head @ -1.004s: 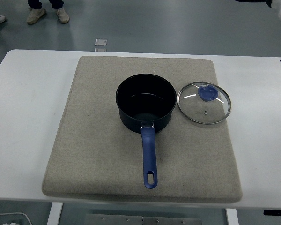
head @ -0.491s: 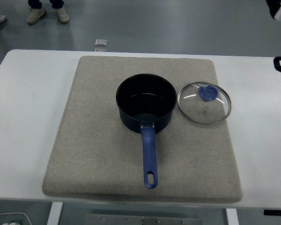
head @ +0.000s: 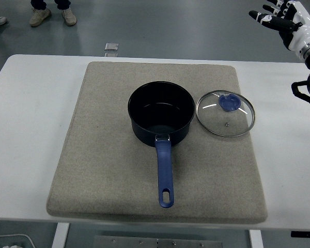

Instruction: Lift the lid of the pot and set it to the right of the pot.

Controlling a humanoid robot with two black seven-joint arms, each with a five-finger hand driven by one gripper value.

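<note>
The right hand (head: 284,18) sits at the upper right corner of the view, raised beyond the far edge of the white desk (head: 31,103). Its white fingers (head: 263,17) are extended and spread, pointing left; the hand is released and grasps nothing. A black part of the same arm shows at the right edge just below the hand.

The glass pot lid (head: 225,113) lies down and to the left of the hand, well apart from it. The lid rests flat on the grey mat (head: 103,155), knob side up, with its blue knob (head: 228,102) set on the half of the lid nearer the hand. No finger touches the lid.

The pot (head: 160,119) stands farther from the hand than the lid does, just beside the lid on the lid's far side as seen from the hand. The pot is open and upright. Its blue handle (head: 165,175) runs toward the near desk edge, away from the hand.

The mat covers the middle of the desk. The lid sits near the mat edge closest to the hand.

Two shoes (head: 52,16) of a person show on the floor at the top left.
</note>
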